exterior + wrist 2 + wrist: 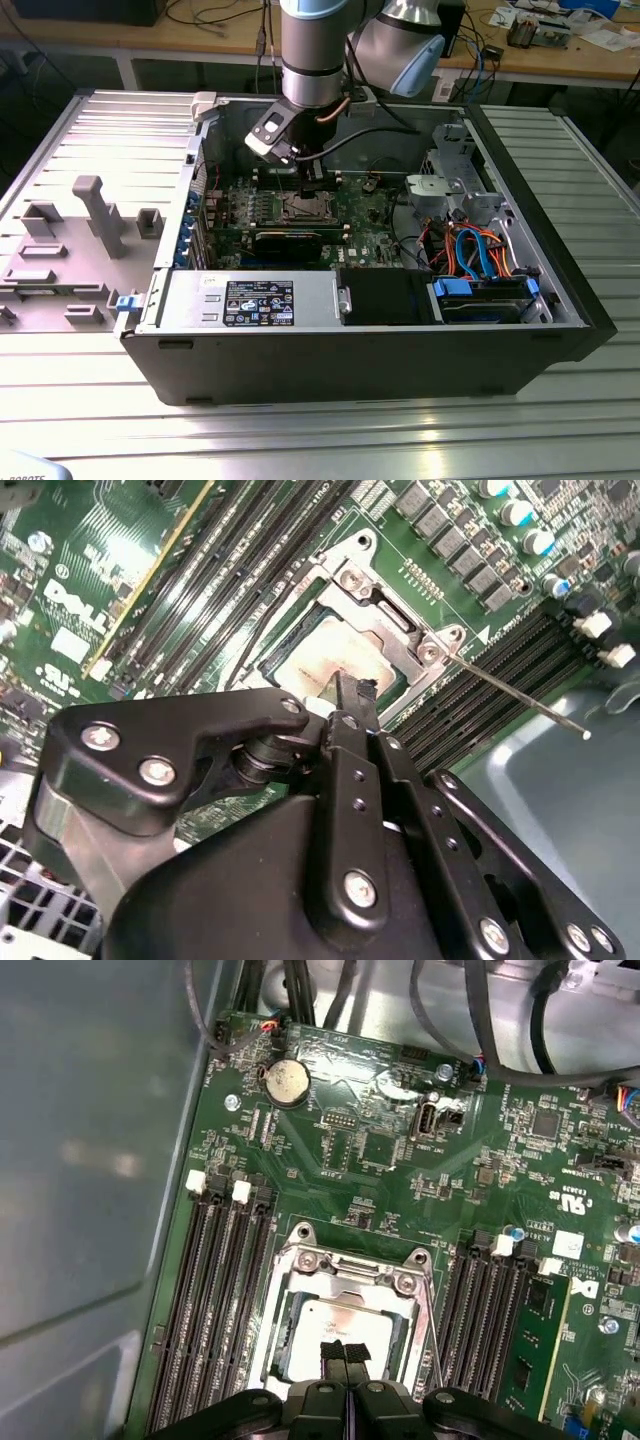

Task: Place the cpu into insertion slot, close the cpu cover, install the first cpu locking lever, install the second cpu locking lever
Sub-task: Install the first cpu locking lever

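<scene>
The gripper [345,1348] stood with its two fingers pressed together, narrow and holding nothing, directly over the cpu [335,1318]. I could not tell whether the tips touched it. The cpu lay flat in the insertion slot [304,208] on the green board [380,1150], and the cpu cover [268,1332] lay around it. In the second wrist view a thin metal lever [520,698] stuck out free beside the slot. The open computer case [350,360] rested on the table [300,440].

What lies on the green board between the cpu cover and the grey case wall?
Long black memory slots lie between the cpu cover and the grey case wall, in the first wrist view.
</scene>
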Controlling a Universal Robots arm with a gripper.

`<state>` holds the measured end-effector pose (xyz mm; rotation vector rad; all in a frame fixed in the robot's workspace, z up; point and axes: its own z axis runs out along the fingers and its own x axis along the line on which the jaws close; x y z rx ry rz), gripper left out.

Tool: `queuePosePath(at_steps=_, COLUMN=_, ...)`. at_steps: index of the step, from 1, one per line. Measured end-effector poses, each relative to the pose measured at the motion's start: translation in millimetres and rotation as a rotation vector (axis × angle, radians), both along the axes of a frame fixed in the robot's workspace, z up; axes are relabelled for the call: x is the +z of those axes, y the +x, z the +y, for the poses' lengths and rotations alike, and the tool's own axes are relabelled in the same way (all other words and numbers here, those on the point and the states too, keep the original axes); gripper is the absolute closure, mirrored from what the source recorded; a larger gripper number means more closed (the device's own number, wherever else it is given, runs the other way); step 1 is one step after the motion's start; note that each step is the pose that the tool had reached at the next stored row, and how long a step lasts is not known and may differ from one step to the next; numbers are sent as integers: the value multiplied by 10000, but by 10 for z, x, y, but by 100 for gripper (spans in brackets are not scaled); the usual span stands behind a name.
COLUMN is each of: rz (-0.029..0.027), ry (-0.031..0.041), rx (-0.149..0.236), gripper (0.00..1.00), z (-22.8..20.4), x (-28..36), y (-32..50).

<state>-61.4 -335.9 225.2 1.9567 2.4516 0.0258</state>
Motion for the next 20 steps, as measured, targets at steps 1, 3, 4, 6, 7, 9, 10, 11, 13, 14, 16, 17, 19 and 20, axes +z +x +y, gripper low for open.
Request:
queuePosePath(at_steps=1, rz=0, ry=0, rx=8, gripper=89, z=0, x=0, y=0)
queuePosePath(at_steps=3, rz=0, ry=0, rx=10, gripper=89, z=0, x=0, y=0)
queuePosePath(at_steps=4, rz=0, ry=0, rx=10, gripper=89, z=0, x=0, y=0)
queuePosePath(at_steps=6, rz=0, ry=0, rx=11, gripper=89, z=0, x=0, y=0)
queuePosePath(at_steps=7, rz=0, ry=0, rx=17, gripper=89, z=0, x=0, y=0)
queuePosePath(at_steps=9, rz=0, ry=0, rx=97, gripper=89, z=0, x=0, y=0)
queuePosePath(at_steps=10, rz=0, ry=1, rx=152, gripper=89, z=0, x=0, y=0)
queuePosePath(at_steps=11, rz=0, ry=0, rx=278, gripper=89, z=0, x=0, y=0)
queuePosePath(at_steps=13, rz=0, ry=1, rx=535, gripper=89, z=0, x=0, y=-1)
queuePosePath(at_steps=14, rz=0, ry=0, rx=838, gripper=89, z=0, x=0, y=-1)
queuePosePath(at_steps=16, rz=0, ry=0, rx=1110, gripper=89, z=0, x=0, y=-1)
queuePosePath(at_steps=17, rz=0, ry=0, rx=1117, gripper=89, z=0, x=3, y=-1)
queuePosePath(at_steps=19, rz=1, ry=-2, rx=1120, gripper=89, z=-1, x=26, y=-1)
queuePosePath(at_steps=20, rz=0, ry=0, rx=1122, gripper=89, z=0, x=52, y=-1)
